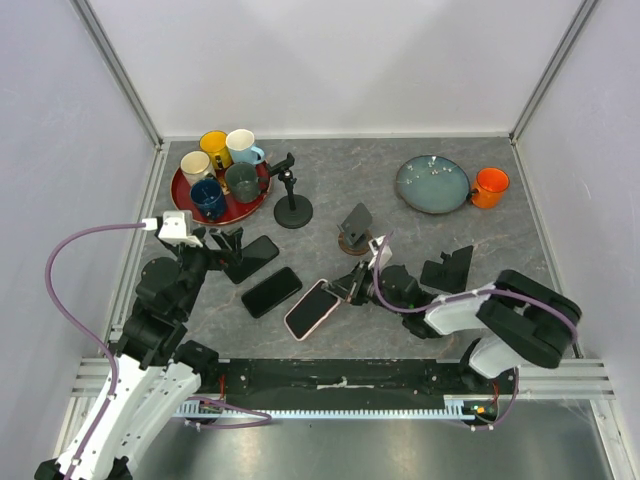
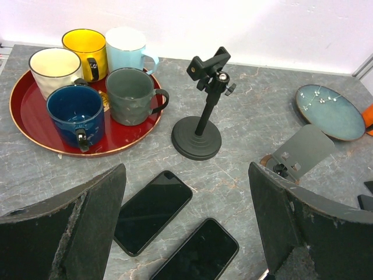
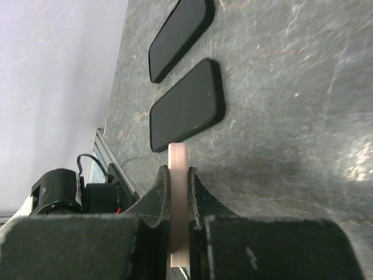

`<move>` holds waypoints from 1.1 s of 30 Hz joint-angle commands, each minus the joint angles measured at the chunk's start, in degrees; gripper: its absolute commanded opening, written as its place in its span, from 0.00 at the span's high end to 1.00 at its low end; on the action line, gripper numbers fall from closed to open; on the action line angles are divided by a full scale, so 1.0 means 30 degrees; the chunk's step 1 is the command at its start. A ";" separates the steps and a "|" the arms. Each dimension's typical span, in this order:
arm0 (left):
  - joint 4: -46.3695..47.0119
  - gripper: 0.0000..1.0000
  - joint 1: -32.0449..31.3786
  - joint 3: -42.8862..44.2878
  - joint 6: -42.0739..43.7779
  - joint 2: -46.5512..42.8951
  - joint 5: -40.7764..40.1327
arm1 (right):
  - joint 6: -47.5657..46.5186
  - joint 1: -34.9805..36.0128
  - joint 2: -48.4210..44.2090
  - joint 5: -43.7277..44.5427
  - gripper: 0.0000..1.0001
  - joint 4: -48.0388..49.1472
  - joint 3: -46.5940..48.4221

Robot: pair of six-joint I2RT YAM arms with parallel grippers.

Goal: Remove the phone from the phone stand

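Observation:
A pink-cased phone (image 1: 311,309) is held by its right end in my right gripper (image 1: 352,287), low over the table in front of the small tilted-plate phone stand (image 1: 355,229). In the right wrist view the phone's pink edge (image 3: 178,192) is clamped between the two fingers. My left gripper (image 1: 226,243) is open and empty above two black phones lying flat, one on the left (image 2: 152,211) and one on the right (image 2: 198,251). They also show in the top view, the left one (image 1: 252,257) and the right one (image 1: 271,291). The tilted-plate stand (image 2: 302,151) holds nothing.
A black clamp stand on a round base (image 1: 292,196) stands at centre back. A red tray (image 1: 259,201) with several mugs is at back left. A teal plate (image 1: 431,184) and an orange mug (image 1: 490,187) are at back right. Another black stand (image 1: 448,268) sits by the right arm.

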 commanded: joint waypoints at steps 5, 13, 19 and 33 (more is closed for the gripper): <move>0.0840 0.08 0.0130 -0.0041 -0.0371 -0.0238 -0.0183 | 0.1792 0.1462 0.3044 0.0899 1.00 0.6618 0.0879; 0.0811 0.08 0.0101 -0.0012 -0.0401 -0.0238 -0.0154 | 0.0535 0.1639 0.2316 0.2275 0.92 0.3027 0.0761; 0.0811 0.08 0.0130 -0.0012 -0.0401 -0.0180 -0.0154 | -0.1019 0.1639 0.1579 0.2890 0.74 -0.0528 0.1289; 0.0811 0.08 0.0101 -0.0012 -0.0371 -0.0150 -0.0154 | -0.1402 0.1639 0.2752 0.3065 0.48 -0.2576 0.2110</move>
